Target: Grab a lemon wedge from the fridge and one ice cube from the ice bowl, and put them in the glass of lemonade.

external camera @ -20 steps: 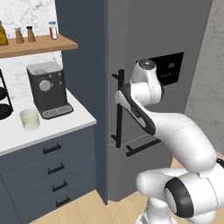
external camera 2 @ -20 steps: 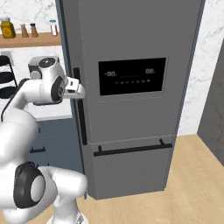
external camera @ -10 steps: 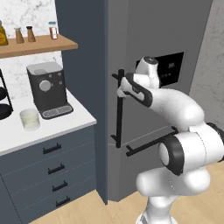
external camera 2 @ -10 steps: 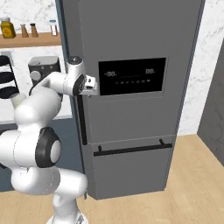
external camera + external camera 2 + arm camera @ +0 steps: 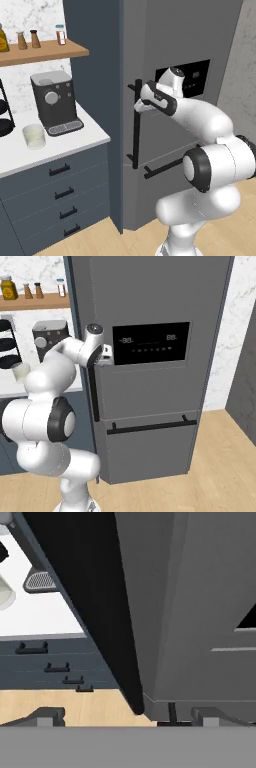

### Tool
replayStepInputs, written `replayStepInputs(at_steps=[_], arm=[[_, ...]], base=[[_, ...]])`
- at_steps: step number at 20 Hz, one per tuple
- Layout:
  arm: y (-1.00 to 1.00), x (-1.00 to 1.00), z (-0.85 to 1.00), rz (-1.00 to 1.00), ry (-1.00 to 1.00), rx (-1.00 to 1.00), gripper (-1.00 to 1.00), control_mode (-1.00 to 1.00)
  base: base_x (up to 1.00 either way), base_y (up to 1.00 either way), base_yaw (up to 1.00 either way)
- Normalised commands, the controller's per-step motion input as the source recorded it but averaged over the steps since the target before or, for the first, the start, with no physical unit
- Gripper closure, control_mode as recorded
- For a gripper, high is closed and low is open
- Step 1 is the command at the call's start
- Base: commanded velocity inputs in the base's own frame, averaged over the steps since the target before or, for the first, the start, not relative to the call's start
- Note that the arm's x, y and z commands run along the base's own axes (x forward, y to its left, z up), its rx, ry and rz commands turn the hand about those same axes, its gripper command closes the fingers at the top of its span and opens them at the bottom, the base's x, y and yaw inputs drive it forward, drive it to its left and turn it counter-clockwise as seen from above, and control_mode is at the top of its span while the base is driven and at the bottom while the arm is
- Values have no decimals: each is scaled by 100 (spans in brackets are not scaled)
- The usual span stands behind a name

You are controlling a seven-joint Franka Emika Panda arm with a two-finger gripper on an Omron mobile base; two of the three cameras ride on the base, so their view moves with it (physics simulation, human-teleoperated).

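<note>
- A tall dark grey fridge (image 5: 165,60) stands with its door closed, beside a white kitchen counter (image 5: 55,147).
- A black vertical bar handle (image 5: 135,125) runs down the left edge of the fridge door; a black dispenser panel (image 5: 151,343) sits to its right.
- The white robot arm reaches across to the upper part of that handle.
- The gripper (image 5: 139,106) is at the handle, its jaws spread wide; in the hand view the two finger tips (image 5: 47,716) stand far apart with the black bar between them, not clamped on it.
- A horizontal black bar handle (image 5: 152,426) crosses the lower fridge drawer.
- On the counter, left of the fridge, the glass of lemonade (image 5: 34,136) stands upright, a pale translucent tumbler just beside a dark coffee machine (image 5: 54,102).
- Above the counter, a wooden shelf (image 5: 45,51) carries small bottles and shakers.
- Below the counter are dark blue-grey drawers (image 5: 62,195) with black pulls.
- The floor is light wood.
</note>
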Motion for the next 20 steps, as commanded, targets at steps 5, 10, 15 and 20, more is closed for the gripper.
replayStepInputs(at_steps=[5,10,15,20], arm=[[30,5,-13,0,-6,0,-100,-100],[10,28,-29,0,-1,0,-100,-100],[0,31,-12,0,0,0,-100,-100],[0,39,-15,0,1,0,-100,-100]], base=[[0,0,0],[0,0,0],[0,0,0],[0,0,0]])
